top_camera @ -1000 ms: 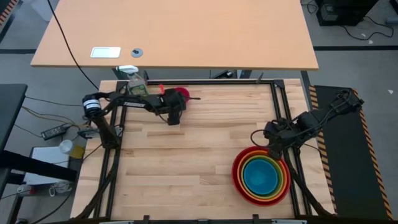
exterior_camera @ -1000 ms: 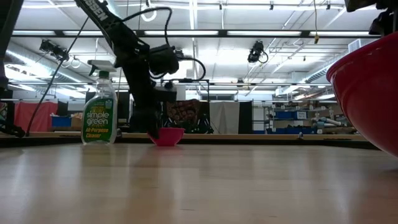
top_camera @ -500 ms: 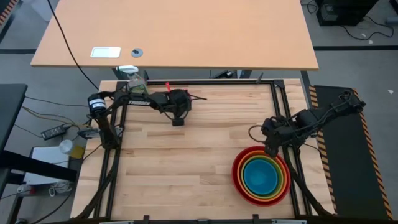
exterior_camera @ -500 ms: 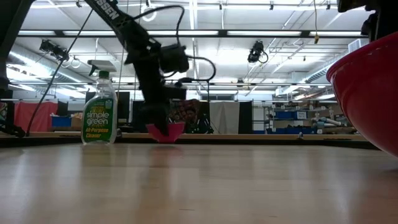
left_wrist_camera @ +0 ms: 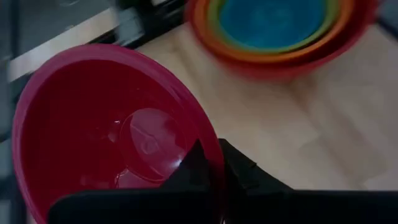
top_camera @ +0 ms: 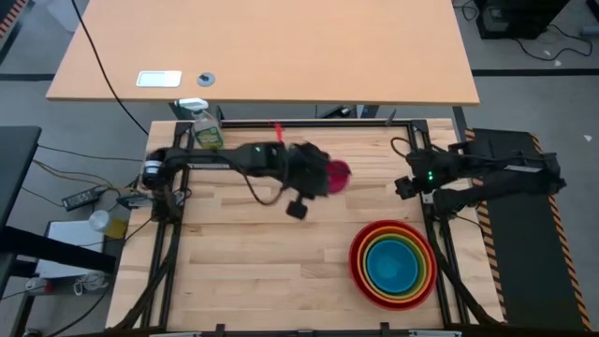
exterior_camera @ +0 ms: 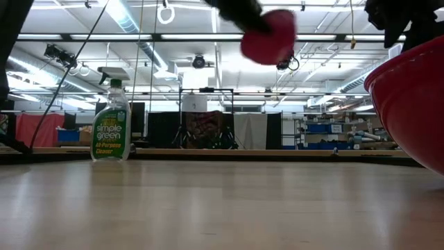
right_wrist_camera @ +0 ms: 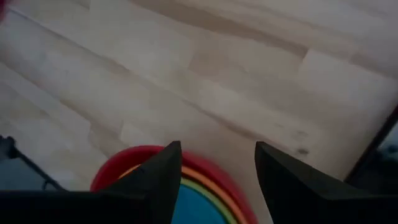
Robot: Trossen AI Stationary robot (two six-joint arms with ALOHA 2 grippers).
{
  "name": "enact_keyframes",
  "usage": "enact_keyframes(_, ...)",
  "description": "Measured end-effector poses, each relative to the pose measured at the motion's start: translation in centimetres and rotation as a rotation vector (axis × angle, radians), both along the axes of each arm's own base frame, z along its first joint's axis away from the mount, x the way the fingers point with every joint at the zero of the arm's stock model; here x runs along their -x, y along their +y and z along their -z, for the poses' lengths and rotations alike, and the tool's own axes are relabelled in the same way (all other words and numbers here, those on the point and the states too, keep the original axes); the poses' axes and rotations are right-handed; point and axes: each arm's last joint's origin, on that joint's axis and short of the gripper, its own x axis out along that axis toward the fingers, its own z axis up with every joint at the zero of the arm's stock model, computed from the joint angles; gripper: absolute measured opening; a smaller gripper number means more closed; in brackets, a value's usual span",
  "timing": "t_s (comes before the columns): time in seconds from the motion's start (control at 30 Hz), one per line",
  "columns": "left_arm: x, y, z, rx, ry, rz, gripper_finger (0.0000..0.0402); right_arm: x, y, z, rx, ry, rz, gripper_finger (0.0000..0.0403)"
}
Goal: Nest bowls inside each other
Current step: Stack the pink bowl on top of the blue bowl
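Observation:
The small pink bowl (top_camera: 337, 175) hangs high above the table's middle, with my left gripper (top_camera: 325, 176) shut on it; the low view shows it (exterior_camera: 269, 36) far above the wood. The red, orange, lime green and blue bowls sit nested as one stack (top_camera: 393, 264) at the near right, the red one resting on the table. My right gripper (top_camera: 404, 185) hovers open beyond the stack's far rim, near the right rail, with nothing between its fingers (right_wrist_camera: 155, 180). My left gripper holds the pink bowl by its rim (left_wrist_camera: 205, 134) on the side nearest the wrist. One finger is inside the bowl and the other finger (left_wrist_camera: 242, 171) is outside its wall. The bowl is lifted clear and tilted, its hollow facing back toward the wrist.
A green spray bottle (top_camera: 206, 131) stands upright at the far left corner. Black rails (top_camera: 416, 150) frame the wooden top. Bare wood lies between the held bowl and the stack (left_wrist_camera: 273, 31).
My left gripper has taken up the pink bowl from the far left by the spray bottle, raised it well clear of the table and swung it toward the right, toward the stack, tipping as it went. My right gripper has drawn back from the stack's far rim toward the far edge.

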Motion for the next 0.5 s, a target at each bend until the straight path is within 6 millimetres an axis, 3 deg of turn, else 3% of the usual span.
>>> enact_keyframes(0.23,-5.6,-6.7,0.6,0.037,-0.002,0.144,0.0009,1.4,-1.8,-0.5,0.149,-0.027,-0.019,0.0210)
enact_keyframes(0.4,-9.8,-11.0,1.7,0.120,-0.189,0.174,0.0009,1.4,-2.6,-1.2,0.275,-0.111,0.013,0.0210)
enact_keyframes(0.5,-12.0,-13.1,3.5,0.158,-0.322,0.194,0.0009,1.2,-3.0,-1.7,0.353,-0.161,0.022,0.0210)
